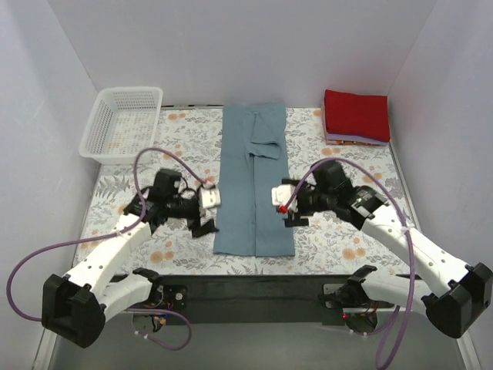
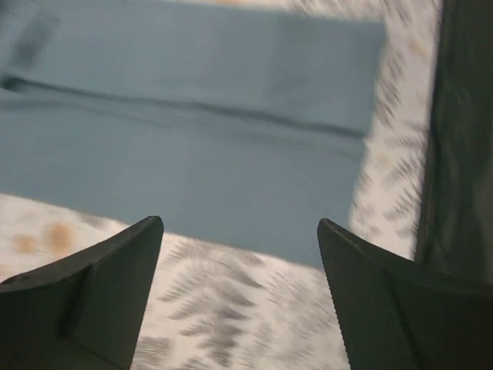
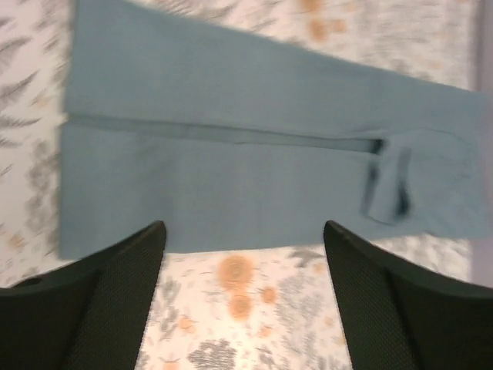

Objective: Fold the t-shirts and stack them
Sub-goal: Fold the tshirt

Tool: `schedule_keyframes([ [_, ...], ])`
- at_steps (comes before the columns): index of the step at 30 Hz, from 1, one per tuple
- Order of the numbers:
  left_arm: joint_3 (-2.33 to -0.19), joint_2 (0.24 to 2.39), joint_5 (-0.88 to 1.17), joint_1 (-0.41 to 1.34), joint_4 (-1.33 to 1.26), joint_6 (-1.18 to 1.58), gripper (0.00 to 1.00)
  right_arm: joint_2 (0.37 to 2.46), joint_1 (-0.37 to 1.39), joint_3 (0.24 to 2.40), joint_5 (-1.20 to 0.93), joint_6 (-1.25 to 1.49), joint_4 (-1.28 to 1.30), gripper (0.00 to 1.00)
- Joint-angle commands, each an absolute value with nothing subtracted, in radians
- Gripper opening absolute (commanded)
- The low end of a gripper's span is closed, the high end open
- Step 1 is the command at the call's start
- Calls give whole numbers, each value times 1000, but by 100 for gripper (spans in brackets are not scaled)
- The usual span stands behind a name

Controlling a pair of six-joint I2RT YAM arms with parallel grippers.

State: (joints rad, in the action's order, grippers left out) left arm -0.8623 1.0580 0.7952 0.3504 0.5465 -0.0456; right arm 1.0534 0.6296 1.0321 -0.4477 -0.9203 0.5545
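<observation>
The slate-blue t-shirt (image 1: 254, 181) lies flat in the table's middle as a long narrow strip, both sides folded in, a sleeve lying on top near the far end. It also shows in the left wrist view (image 2: 185, 139) and the right wrist view (image 3: 254, 162). My left gripper (image 1: 209, 206) is open and empty just left of the strip's near half. My right gripper (image 1: 282, 202) is open and empty just right of it. The red folded t-shirt (image 1: 356, 114) lies on a thin lavender-pink one (image 1: 354, 141) at the far right.
A white mesh basket (image 1: 123, 123) stands at the far left corner. The floral tablecloth (image 1: 177, 146) covers the table. A dark strip (image 1: 254, 289) runs along the near edge by the arm bases. White walls close in three sides.
</observation>
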Motion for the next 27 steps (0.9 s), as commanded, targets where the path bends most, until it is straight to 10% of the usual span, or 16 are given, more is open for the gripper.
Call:
schedule_keyframes([
  [1, -674, 945, 766, 484, 664, -290, 76, 1048, 741, 890, -402, -991, 611, 78],
  [7, -531, 978, 609, 650, 543, -241, 58, 1101, 902, 683, -321, -980, 511, 52],
  [27, -405, 1150, 431, 767, 311, -210, 45, 1252, 957, 508, -227, -960, 336, 43],
])
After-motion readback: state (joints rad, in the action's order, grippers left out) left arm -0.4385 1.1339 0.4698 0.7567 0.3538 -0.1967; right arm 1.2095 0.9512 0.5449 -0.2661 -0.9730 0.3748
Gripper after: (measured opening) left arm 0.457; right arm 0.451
